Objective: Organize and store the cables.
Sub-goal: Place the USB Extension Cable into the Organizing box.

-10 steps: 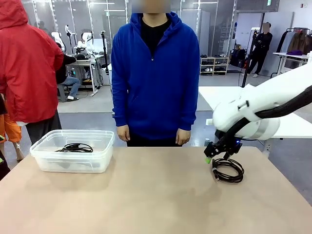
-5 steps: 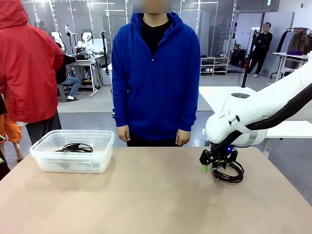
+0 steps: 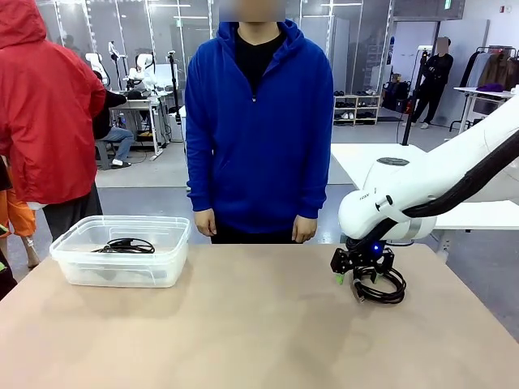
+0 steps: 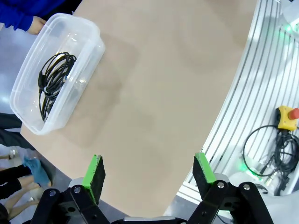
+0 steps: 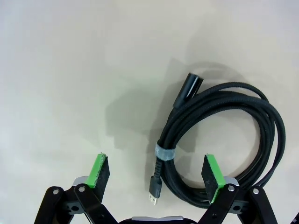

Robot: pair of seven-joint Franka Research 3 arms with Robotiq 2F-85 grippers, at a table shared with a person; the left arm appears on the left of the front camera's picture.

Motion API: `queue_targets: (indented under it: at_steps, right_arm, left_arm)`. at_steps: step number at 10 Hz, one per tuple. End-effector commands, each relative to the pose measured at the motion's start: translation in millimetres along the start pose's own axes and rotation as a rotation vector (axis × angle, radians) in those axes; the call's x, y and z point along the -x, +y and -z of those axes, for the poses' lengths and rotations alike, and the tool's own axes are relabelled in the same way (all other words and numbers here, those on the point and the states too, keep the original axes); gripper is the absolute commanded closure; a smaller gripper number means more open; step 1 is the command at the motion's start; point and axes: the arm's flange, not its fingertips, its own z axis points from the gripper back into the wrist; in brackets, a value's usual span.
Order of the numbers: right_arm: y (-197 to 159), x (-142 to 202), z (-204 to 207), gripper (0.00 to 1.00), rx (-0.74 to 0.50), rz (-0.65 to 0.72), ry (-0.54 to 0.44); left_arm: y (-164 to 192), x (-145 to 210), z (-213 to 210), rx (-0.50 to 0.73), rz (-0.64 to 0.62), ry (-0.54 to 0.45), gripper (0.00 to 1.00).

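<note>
A coiled black cable (image 5: 219, 140) with a grey band and a small plug end lies on the tan table at the right (image 3: 379, 285). My right gripper (image 5: 156, 172) hangs open just above it, its green pads (image 5: 99, 170) straddling the coil's banded side; in the front view the right gripper (image 3: 353, 271) sits low over the coil. A second coiled black cable (image 4: 52, 81) rests inside the clear plastic bin (image 4: 88, 35), which stands on the table's left (image 3: 69, 259). My left gripper (image 4: 149, 175) is open high above the table's near edge, holding nothing.
A person in a blue hoodie (image 3: 258, 121) stands at the far edge, hands down. Someone in a red jacket (image 3: 45, 105) stands at far left. A yellow emergency-stop box (image 4: 286, 116) and loose wires lie off the table.
My right arm has come down and shifted slightly left, bringing its open gripper close over the coiled cable. The bin and person have not moved.
</note>
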Motion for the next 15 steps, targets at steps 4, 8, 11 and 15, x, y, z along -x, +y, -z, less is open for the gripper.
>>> queue_targets:
  at_steps: [4,8,11,15]
  right_arm:
    - [1.4,-5.5,4.8,0.53,0.039,0.034,0.035]
    - [-0.5,-3.3,5.1,1.00,0.066,0.031,0.053]
    - [-1.8,-6.1,3.2,1.00,0.089,0.030,0.046]
    - [13.1,-5.9,-38.6,1.00,0.115,-0.026,0.077]
  left_arm:
    - [0.3,0.8,-0.9,-0.003,-0.002,0.000,0.05]
    - [0.3,0.8,-0.9,-0.003,-0.002,0.000,0.05]
    - [0.3,0.8,-0.9,-0.003,-0.002,0.000,0.05]
    - [0.3,0.8,-0.9,-0.003,-0.002,0.000,0.05]
